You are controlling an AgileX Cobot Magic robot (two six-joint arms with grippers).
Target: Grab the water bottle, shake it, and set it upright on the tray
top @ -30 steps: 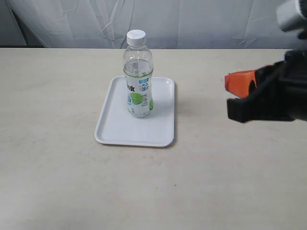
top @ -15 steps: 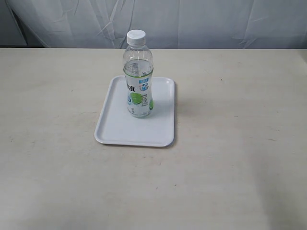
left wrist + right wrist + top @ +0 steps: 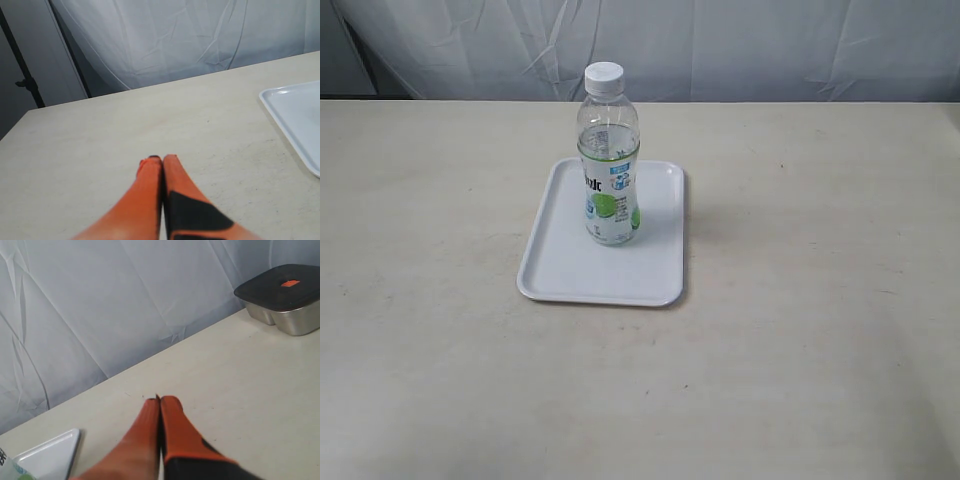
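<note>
Two end effectors, both clenched with nothing between the fingers: left end effector and right end effector, each over bare worktop. Water bottle stands upright, capped, in the 12 o'clock half of the tray. Tray lies flat, slightly 9 o'clock of centre in the exterior view. Lidded steel container sits well apart from the right end effector.

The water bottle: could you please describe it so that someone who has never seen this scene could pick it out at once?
On the pale table, look for the flat white tray near the middle. The water bottle stands upright on it. It is the only tall, clear thing there, with a white screw cap and a label bearing a green lime.
</note>
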